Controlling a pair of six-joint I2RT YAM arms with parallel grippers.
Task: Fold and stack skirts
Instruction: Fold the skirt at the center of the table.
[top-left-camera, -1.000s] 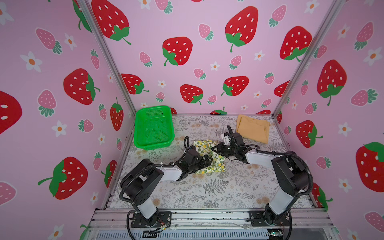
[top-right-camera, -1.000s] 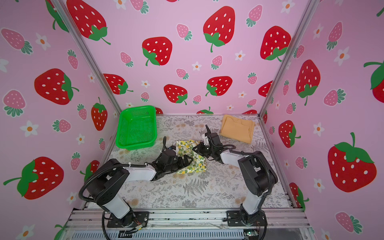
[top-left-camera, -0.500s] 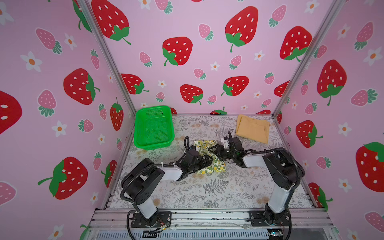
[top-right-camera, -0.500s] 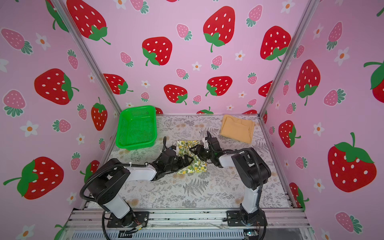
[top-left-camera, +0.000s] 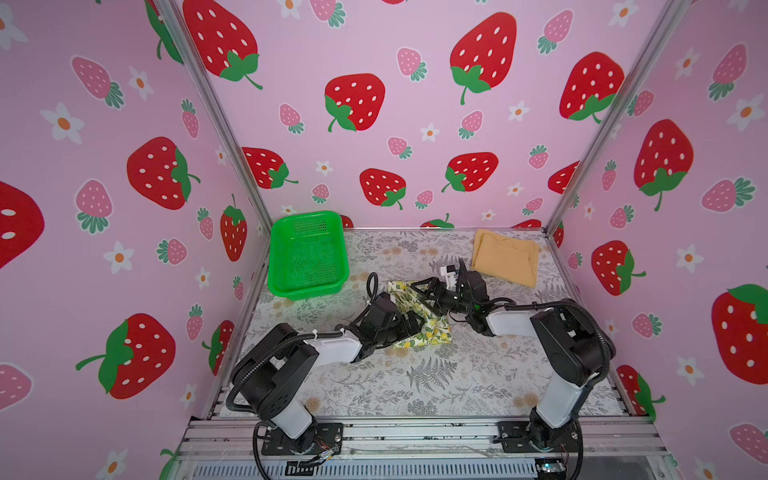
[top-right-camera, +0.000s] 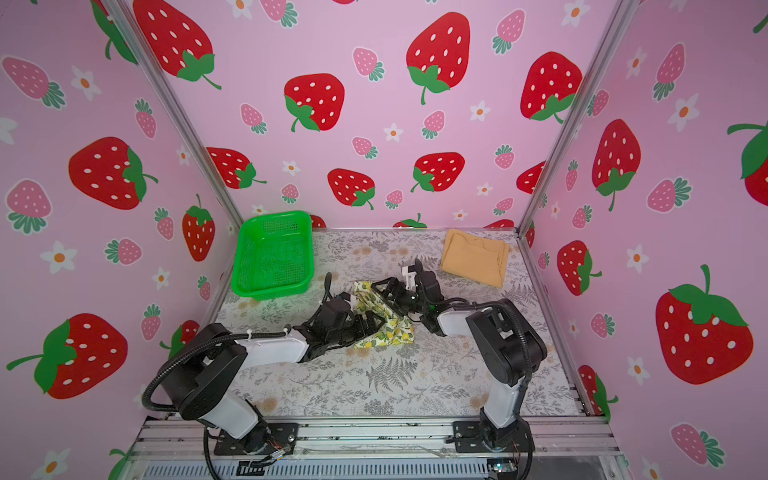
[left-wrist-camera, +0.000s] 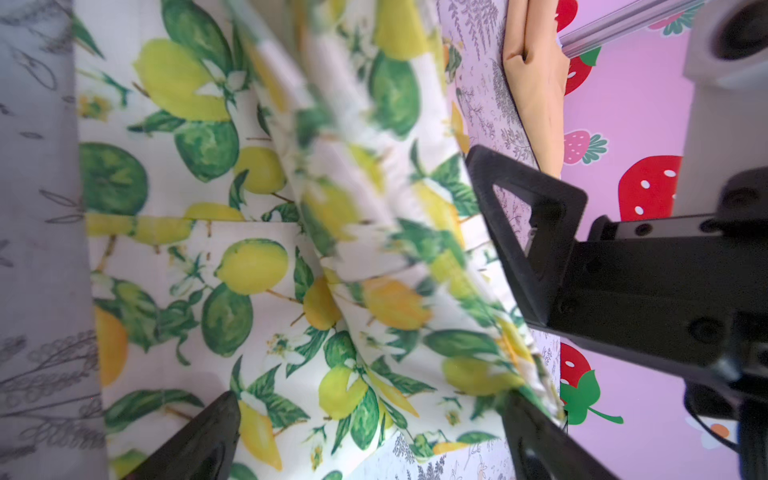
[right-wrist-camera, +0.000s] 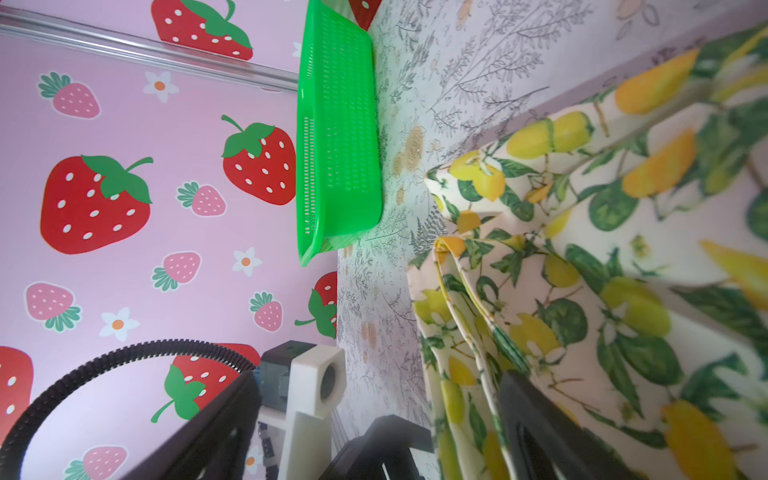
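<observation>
Top views: we see the lemon skirt (top-left-camera: 432, 332) rumpled on the middle of the table (top-left-camera: 436, 374), and the mustard skirt (top-left-camera: 505, 257) folded flat far right, well apart.
Left wrist: left gripper (left-wrist-camera: 370, 403) spread wide over the lemon print, gripping nothing.
Right wrist: right gripper (right-wrist-camera: 378, 382) spread wide, a raised fold just beside one finger (right-wrist-camera: 540, 415); green basket (right-wrist-camera: 340, 124) far left.

Lemon-print cream skirt (top-left-camera: 428, 330) (green leaves), mustard skirt (top-left-camera: 505, 257), green basket (top-left-camera: 305, 253)

White shells, black joints, ribbed cables (right-wrist-camera: 124, 350) — left arm (top-left-camera: 332, 347) and right arm (top-left-camera: 511, 324)
</observation>
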